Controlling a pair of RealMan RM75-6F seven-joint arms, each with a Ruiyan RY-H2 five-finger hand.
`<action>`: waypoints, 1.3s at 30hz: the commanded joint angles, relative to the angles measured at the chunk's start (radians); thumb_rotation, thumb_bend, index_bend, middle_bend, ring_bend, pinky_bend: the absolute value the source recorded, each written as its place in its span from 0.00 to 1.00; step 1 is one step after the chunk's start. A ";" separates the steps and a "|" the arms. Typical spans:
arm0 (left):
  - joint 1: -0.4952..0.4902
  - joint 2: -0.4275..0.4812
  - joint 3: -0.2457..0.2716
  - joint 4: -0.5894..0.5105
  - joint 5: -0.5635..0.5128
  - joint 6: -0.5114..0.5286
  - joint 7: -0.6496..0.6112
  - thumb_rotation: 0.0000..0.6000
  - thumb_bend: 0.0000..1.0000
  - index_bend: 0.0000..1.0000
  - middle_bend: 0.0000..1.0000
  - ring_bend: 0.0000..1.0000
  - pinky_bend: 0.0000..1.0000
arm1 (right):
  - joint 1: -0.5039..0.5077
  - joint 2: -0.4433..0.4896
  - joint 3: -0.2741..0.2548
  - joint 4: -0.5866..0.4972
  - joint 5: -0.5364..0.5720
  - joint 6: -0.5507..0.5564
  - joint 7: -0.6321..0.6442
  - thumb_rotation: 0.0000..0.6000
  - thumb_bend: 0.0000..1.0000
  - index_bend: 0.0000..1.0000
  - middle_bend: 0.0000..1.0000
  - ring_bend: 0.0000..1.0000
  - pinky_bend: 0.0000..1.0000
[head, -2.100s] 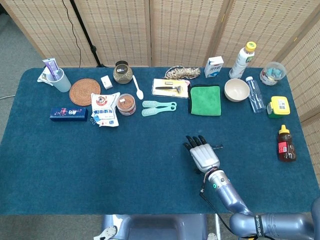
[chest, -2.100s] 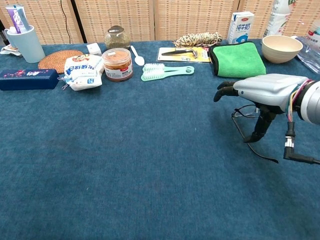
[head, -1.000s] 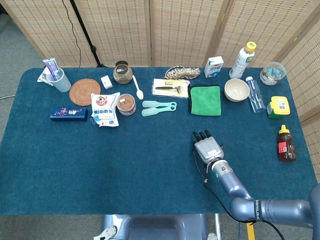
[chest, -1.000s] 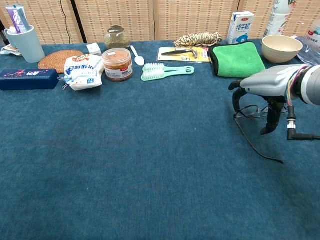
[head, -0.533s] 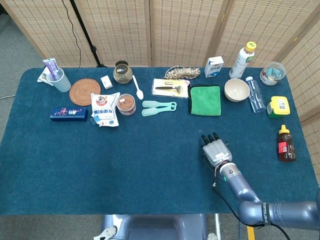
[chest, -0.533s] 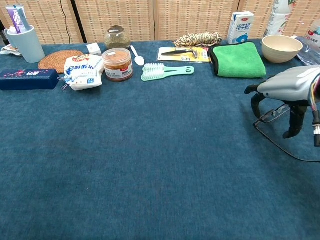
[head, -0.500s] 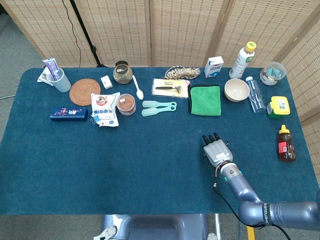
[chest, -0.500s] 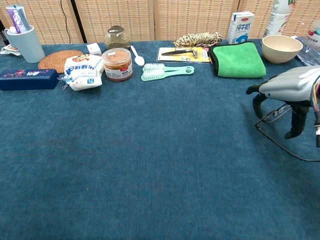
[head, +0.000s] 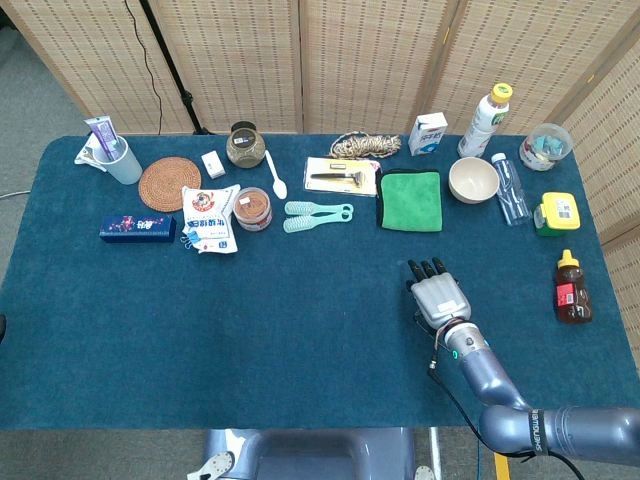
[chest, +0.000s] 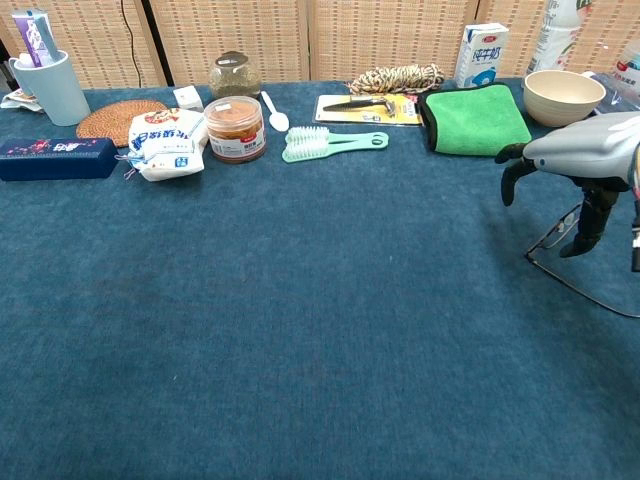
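My right hand hovers palm-down over the blue table, fingers apart and curled downward, gripping nothing. The eyeglasses lie on the cloth right under it, thumb tip just beside the frame (contact is not clear from either view). The green cloth sits beyond the fingertips, near; the bowl is further back, toward my right. Only a dark tip of the left hand shows, at the head view's left edge.

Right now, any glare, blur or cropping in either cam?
Head view: even, soft light, no glare, sharp throughout; right hand fully framed above the blue tablecloth. Chest view: also sharp, but the right hand is cut by the right edge, and the green cloth casts only a faint shadow.
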 joint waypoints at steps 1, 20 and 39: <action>-0.002 -0.002 0.001 0.006 -0.002 -0.004 -0.003 0.99 0.38 0.20 0.09 0.03 0.00 | -0.003 -0.018 0.017 -0.006 0.038 0.027 0.003 1.00 0.20 0.23 0.00 0.00 0.00; -0.009 -0.009 0.000 0.032 0.001 -0.015 -0.029 0.99 0.38 0.20 0.09 0.03 0.00 | -0.037 -0.097 0.052 -0.028 0.142 0.163 -0.011 1.00 0.19 0.22 0.00 0.00 0.00; -0.019 0.001 -0.003 0.015 0.013 -0.013 -0.022 0.99 0.38 0.20 0.09 0.03 0.00 | -0.113 -0.184 0.077 0.043 0.137 0.229 0.008 1.00 0.19 0.21 0.00 0.00 0.00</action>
